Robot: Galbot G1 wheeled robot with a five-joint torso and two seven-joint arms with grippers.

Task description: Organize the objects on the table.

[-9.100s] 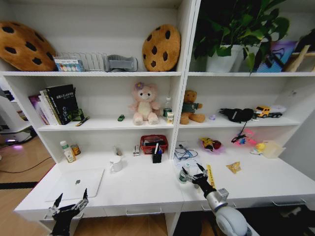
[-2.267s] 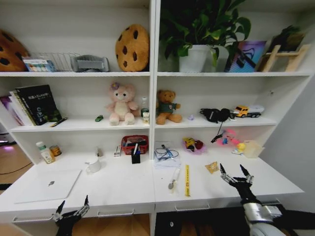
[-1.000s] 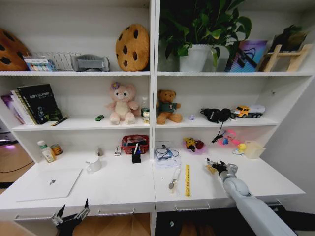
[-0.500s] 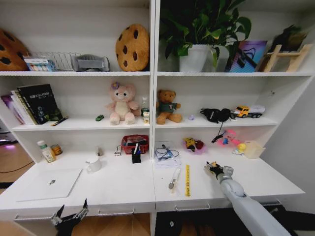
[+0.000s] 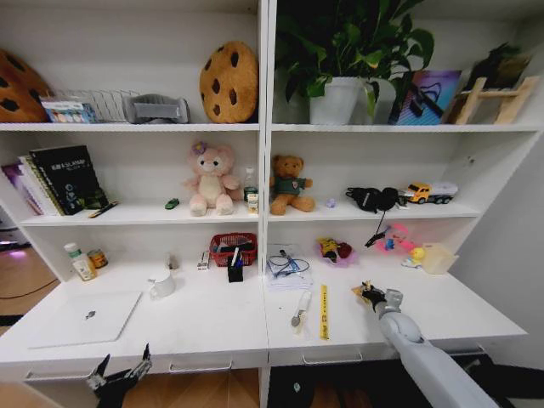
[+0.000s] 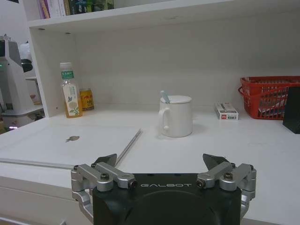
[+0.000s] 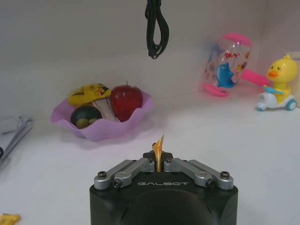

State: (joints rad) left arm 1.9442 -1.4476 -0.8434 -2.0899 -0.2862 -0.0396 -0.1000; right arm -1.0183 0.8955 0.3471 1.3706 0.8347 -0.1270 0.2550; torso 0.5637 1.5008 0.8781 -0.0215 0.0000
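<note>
My right gripper (image 5: 369, 294) is just above the right half of the white table (image 5: 212, 327), shut on a small yellow-orange wrapper (image 5: 359, 290). In the right wrist view the wrapper (image 7: 160, 145) sticks up as a thin edge between the closed fingers of the right gripper (image 7: 158, 161). My left gripper (image 5: 119, 378) hangs open just in front of the table's front edge at the far left. In the left wrist view the left gripper (image 6: 161, 164) holds nothing and faces the silver laptop (image 6: 70, 143). The laptop (image 5: 85, 316) lies closed on the left end. A white-lidded bottle (image 5: 81, 263) stands behind it.
A white mug (image 5: 161, 285), a red basket (image 5: 232, 248) and a black pen holder (image 5: 235, 272) stand mid-table. A yellow ruler (image 5: 323, 310) and a slim pen-like item (image 5: 299, 308) lie near my right arm. A pink bowl of toy fruit (image 7: 101, 117) and a toy duck (image 7: 281, 82) sit ahead of the right gripper.
The right gripper went from open at the table's front edge to the wrapper and shut on it. The left gripper moved down. The head camera turned right since the oldest frame.
</note>
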